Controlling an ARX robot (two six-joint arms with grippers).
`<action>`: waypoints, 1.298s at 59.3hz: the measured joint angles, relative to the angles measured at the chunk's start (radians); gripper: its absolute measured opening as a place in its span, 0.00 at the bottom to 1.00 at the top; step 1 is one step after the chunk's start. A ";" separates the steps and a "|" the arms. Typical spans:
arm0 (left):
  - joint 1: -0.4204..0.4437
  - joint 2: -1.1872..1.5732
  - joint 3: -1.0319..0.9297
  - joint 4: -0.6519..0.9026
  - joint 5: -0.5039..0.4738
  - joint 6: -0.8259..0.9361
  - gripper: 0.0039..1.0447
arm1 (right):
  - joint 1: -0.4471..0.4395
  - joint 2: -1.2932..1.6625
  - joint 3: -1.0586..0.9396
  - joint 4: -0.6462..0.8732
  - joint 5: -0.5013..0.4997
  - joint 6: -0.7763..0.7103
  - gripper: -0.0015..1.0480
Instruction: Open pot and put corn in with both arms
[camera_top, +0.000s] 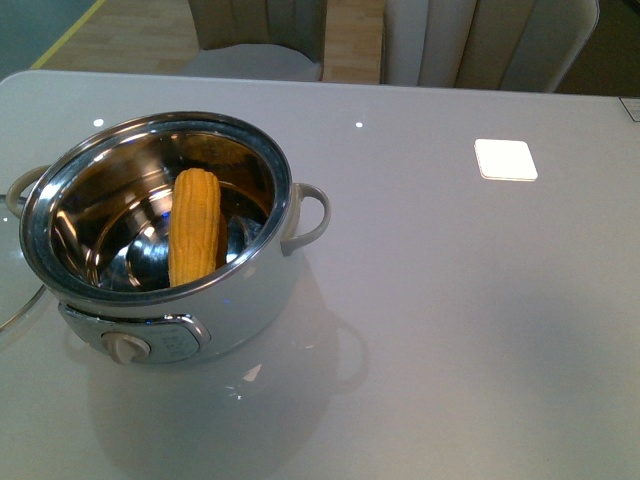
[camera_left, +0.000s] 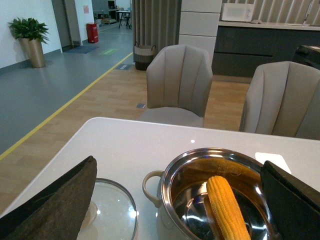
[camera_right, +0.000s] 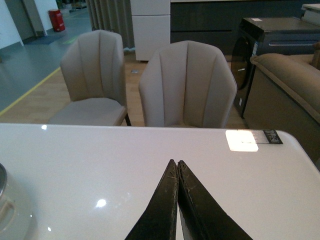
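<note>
Inside the open pot (camera_top: 262, 285) the corn (camera_top: 194, 227) leans upright, lid (camera_left: 112, 210) beside it, left gripper (camera_left: 175, 210) spread, right gripper (camera_right: 177, 172) pressed together.

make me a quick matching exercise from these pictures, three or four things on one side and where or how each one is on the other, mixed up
Things
1. corn
2. glass lid
3. left hand
4. right hand

Place or state
A. open, held back from the pot
B. shut, holding nothing, over bare table
C. leaning inside the pot, tip against the steel wall
D. lying flat on the table beside the pot

Pairs: 1-C, 2-D, 3-A, 4-B
</note>
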 joint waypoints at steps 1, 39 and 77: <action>0.000 0.000 0.000 0.000 0.000 0.000 0.93 | 0.000 -0.008 -0.006 -0.002 0.000 0.000 0.02; 0.000 0.000 0.000 0.000 0.000 0.000 0.93 | 0.000 -0.267 -0.120 -0.136 0.000 0.000 0.02; 0.000 0.000 0.000 0.000 0.000 0.000 0.93 | 0.000 -0.531 -0.125 -0.410 -0.002 0.000 0.02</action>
